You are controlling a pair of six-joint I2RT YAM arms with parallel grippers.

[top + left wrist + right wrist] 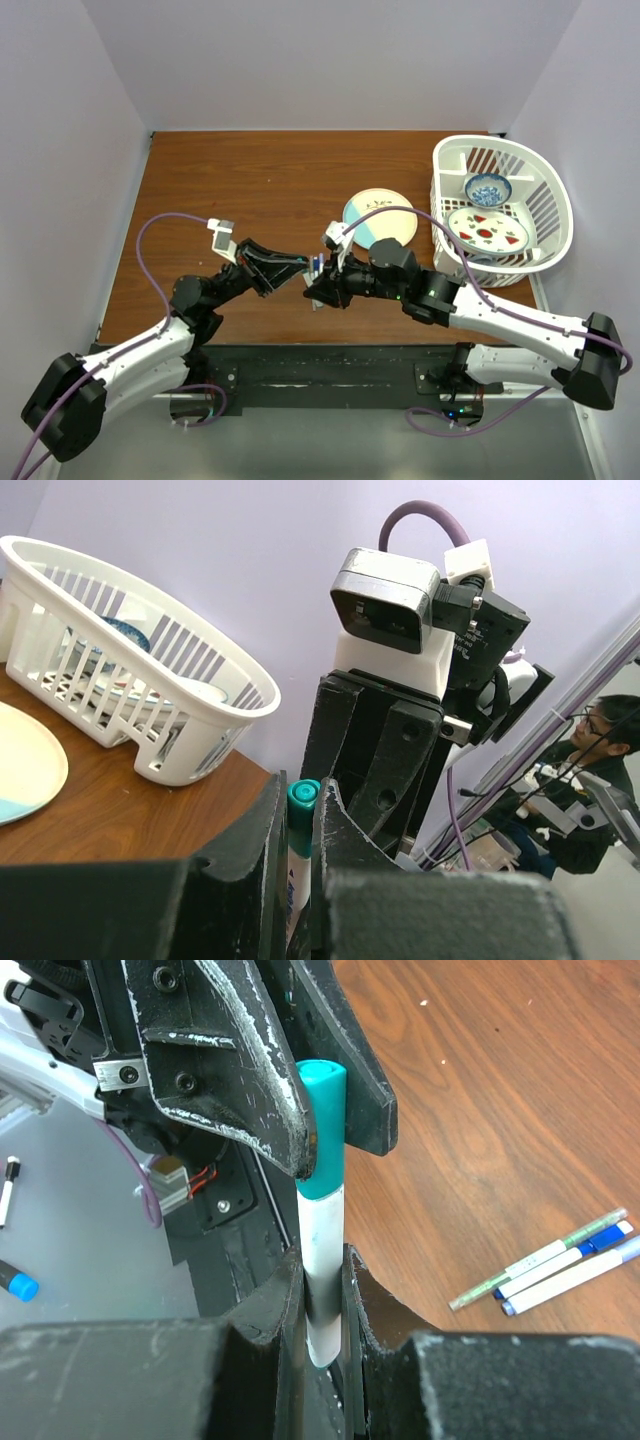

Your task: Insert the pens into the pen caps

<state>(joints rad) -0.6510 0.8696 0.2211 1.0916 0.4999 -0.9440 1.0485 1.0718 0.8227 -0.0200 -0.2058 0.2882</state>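
The wooden worktop (pixel 220 190) is showing bare wood across its left half and far side. A white basket (pixel 556 205) is sitting in the far right corner, and a round plate (pixel 380 215) is lying just beside the basket's left wall. The left arm (pixel 150 350) and the right arm (pixel 510 320) are reaching inward from the near edge and meeting over the near middle of the worktop, close to that edge and clear of plate and basket.

In the right wrist view, the right fingers (pixel 250 1330) are pressing closed on the white barrel of a pen (pixel 322 1260). The left fingers (pixel 240 1070) are clamping shut on the green cap (pixel 322 1130) — one finger on either side of it. The cap is sitting over the far end of the barrel, in line with it. The pen's long axis is running straight from one pair of fingers to the other, and its capped end is pointing up. The whole pen is hanging above the wood, touching nothing but the fingers.

The loose pens (pixel 560 1265) are lying on the worktop nearby — slim sticks side by side and parallel, one showing a dark blue end. They are lying apart from both pairs of fingers, with open wood around them.
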